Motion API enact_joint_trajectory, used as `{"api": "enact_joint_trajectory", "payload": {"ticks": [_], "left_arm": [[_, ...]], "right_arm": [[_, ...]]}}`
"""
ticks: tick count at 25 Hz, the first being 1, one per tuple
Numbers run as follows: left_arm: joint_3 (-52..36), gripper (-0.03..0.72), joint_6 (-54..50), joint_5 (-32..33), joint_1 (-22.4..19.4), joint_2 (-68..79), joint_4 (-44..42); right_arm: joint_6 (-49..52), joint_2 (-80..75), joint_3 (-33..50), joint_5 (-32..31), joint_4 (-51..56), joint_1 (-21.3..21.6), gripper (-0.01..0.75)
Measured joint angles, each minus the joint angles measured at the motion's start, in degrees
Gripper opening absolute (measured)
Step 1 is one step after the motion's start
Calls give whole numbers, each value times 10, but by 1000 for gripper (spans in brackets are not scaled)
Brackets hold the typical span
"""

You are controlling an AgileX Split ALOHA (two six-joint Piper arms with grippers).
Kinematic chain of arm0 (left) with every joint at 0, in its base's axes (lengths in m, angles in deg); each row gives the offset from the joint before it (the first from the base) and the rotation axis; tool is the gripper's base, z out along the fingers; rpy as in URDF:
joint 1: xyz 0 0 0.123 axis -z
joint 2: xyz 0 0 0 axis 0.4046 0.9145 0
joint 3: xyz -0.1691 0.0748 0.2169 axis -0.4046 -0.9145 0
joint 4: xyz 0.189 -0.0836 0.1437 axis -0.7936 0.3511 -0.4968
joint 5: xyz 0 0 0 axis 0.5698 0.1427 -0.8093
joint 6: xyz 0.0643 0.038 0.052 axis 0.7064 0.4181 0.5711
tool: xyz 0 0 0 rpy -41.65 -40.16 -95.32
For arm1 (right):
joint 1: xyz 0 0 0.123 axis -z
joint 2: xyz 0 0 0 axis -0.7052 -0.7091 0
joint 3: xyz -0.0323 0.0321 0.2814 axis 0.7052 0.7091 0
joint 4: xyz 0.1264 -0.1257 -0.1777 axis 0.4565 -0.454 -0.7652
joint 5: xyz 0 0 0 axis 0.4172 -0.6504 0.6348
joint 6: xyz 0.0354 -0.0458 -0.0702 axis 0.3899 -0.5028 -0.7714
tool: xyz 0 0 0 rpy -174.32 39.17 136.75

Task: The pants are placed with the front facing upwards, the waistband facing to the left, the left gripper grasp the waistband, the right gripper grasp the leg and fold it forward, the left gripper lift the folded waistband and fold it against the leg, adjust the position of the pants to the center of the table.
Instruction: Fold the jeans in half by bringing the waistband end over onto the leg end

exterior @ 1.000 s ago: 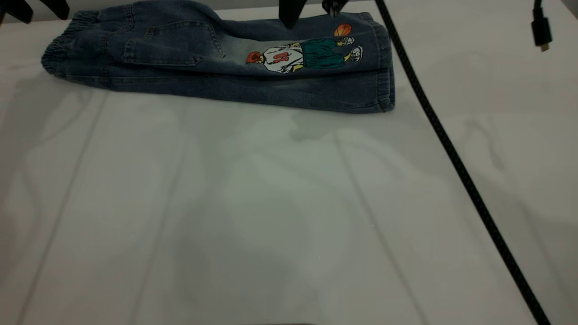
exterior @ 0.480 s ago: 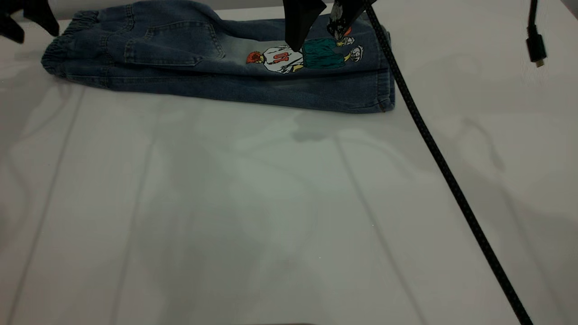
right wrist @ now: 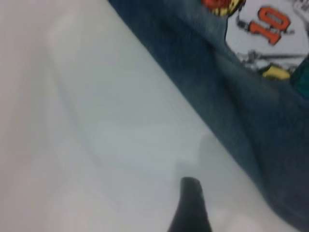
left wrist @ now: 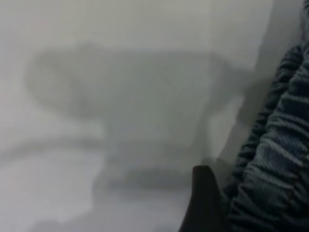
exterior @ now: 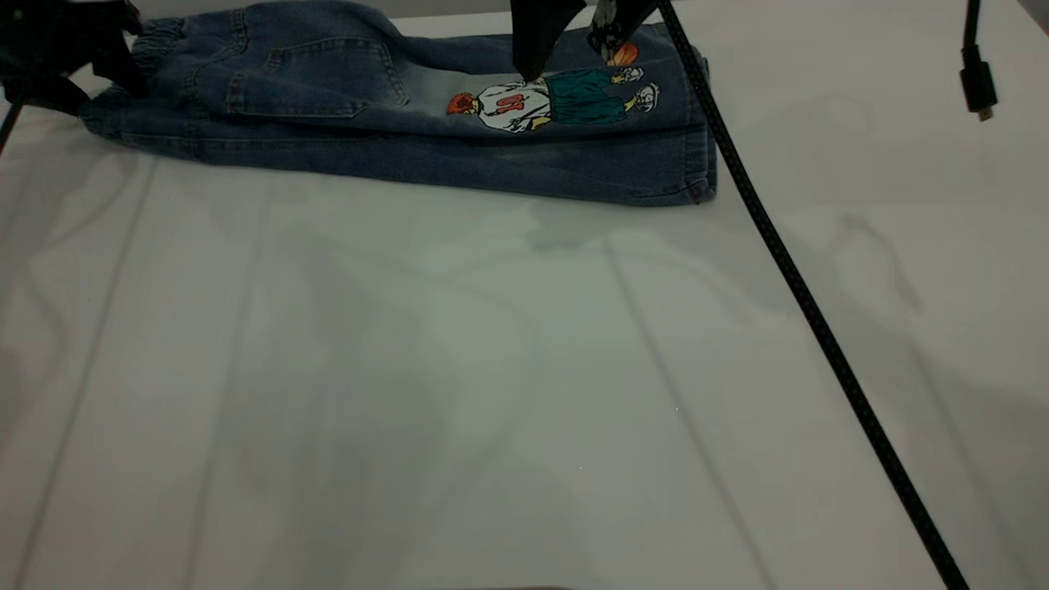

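Folded denim pants [exterior: 410,123] lie lengthwise at the far edge of a white table [exterior: 492,393], waistband [exterior: 123,82] to the left, a cartoon basketball player print [exterior: 557,100] facing up near the right cuff. The left gripper [exterior: 57,57] sits at the waistband, one black fingertip [left wrist: 205,200] just beside the ruffled elastic; whether it is open or closed cannot be told. The right gripper [exterior: 565,41] hangs above the print, fingers apart. A braided cable [exterior: 803,303] crosses the table
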Motion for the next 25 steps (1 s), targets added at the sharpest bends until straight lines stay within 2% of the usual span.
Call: {"api": "enact_joint_trajectory", "payload": {"ticks": [3, 5, 7, 10, 12, 16, 25], "left_arm": [[4, 434, 2, -3, 0, 8, 23], [5, 387, 2, -4, 0, 9, 33], [5, 292, 3, -5, 0, 10, 41], [6, 102, 3, -5, 0, 10, 48], [6, 42, 3, -3, 1, 9, 51], [6, 31, 14, 15, 1, 2, 52], [5, 31, 80, 129, 1, -66, 42]], "right_arm": [[0, 0, 0, 44, 5, 0, 475], [0, 0, 0, 87, 20, 0, 475], [-1, 0, 0, 130, 38, 0, 475], [-17, -6, 0, 189, 70, -2, 475], [-36, -19, 0, 218, 88, -5, 475], [-75, -58, 0, 246, 109, -15, 475], [-91, -127, 0, 335, 127, -17, 475]]}}
